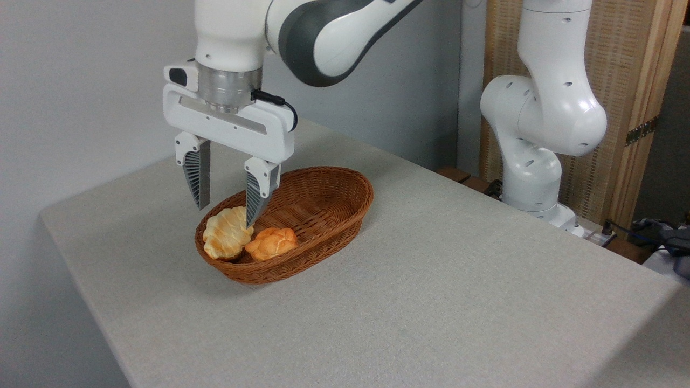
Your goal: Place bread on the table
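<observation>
You're barely started: the bread (226, 233) sits in the basket (329, 202) near the desk's (458, 280) left edge, beside 1 smaller orange roll (271, 242). Your jaws hang wide apart, empty, just above it. Grab, lift and set-down all remain.

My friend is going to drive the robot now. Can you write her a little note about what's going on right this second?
Claw: open, holding nothing, hanging just above the left end of the basket.
Bread: the pale roll lies in the basket, right below the claw, beside a smaller orange roll.
Table: no bread on it yet.
Done: the claw is lined up over the bread.
Left: lower, close on the pale roll, lift it out, and set it on the table.
</observation>
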